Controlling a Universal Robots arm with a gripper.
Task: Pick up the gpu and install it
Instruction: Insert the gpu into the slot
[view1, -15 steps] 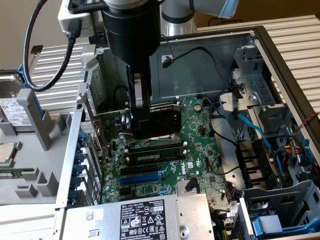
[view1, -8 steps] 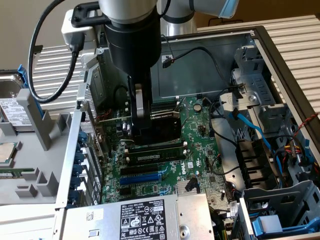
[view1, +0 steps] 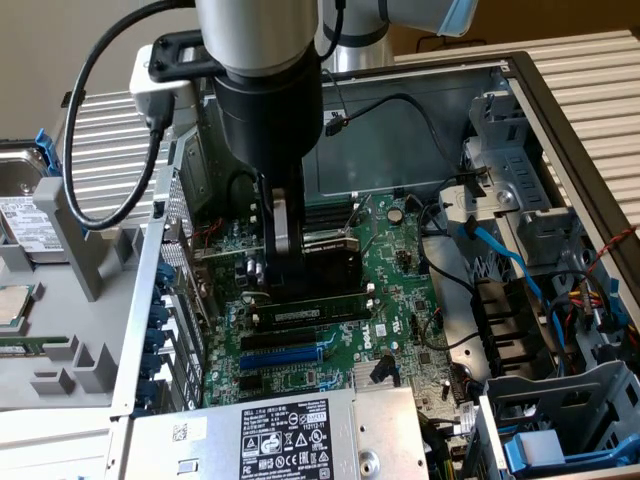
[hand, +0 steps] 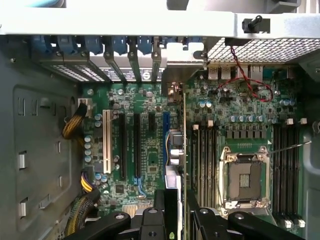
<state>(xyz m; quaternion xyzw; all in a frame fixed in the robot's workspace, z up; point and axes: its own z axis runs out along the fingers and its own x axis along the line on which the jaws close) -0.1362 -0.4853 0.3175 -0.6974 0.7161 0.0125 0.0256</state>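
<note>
My gripper (view1: 284, 268) reaches down into an open computer case and is shut on the gpu (view1: 330, 262), which stands on edge low over the green motherboard (view1: 405, 300). In the wrist view the gpu (hand: 183, 131) shows edge-on as a thin line running from the gripper (hand: 175, 202) toward the case's rear wall. Its silver bracket (hand: 173, 91) sits by the rear slot openings. The card stands just beside the blue expansion slot (hand: 165, 131), between that slot and the memory slots (hand: 202, 160). I cannot tell whether its edge is seated in a slot.
The empty CPU socket (hand: 245, 175) lies beyond the memory slots. A power supply (view1: 280, 435) borders the near side and a drive cage (view1: 560, 420) with blue cables (view1: 510, 262) fills the exterior view's right. A hard drive (view1: 22, 215) lies outside the case.
</note>
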